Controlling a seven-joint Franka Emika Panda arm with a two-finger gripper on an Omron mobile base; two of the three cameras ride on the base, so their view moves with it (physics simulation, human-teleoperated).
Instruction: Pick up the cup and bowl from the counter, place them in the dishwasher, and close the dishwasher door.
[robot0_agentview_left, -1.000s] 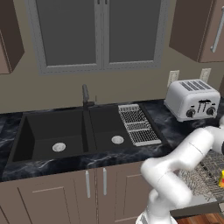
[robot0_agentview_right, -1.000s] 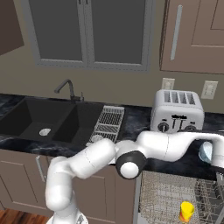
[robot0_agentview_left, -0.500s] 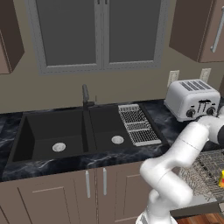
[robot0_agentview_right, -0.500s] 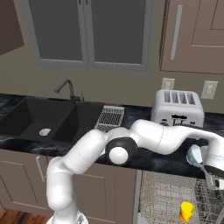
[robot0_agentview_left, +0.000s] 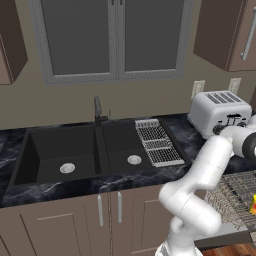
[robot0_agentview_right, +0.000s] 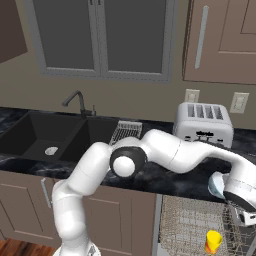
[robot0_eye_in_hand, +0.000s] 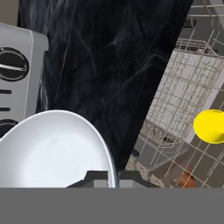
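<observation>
Here the end effector (robot0_eye_in_hand: 113, 177) pinches the rim of one white bowl (robot0_eye_in_hand: 50, 148), its fingers closed on it above the counter (robot0_eye_in_hand: 105, 57) edge. Beside it, one yellow cup (robot0_eye_in_hand: 211, 126) sits in the dishwasher (robot0_agentview_right: 192, 227) rack. Beyond stands one toaster (robot0_agentview_right: 202, 123), partly cut off in the hand view.

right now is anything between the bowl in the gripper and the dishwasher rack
Nothing visible blocks it. The gripper holds the bowl by its rim at the counter edge, and the wire rack lies open just beside and below. The yellow cup already sits in the rack, off to one side.
</observation>
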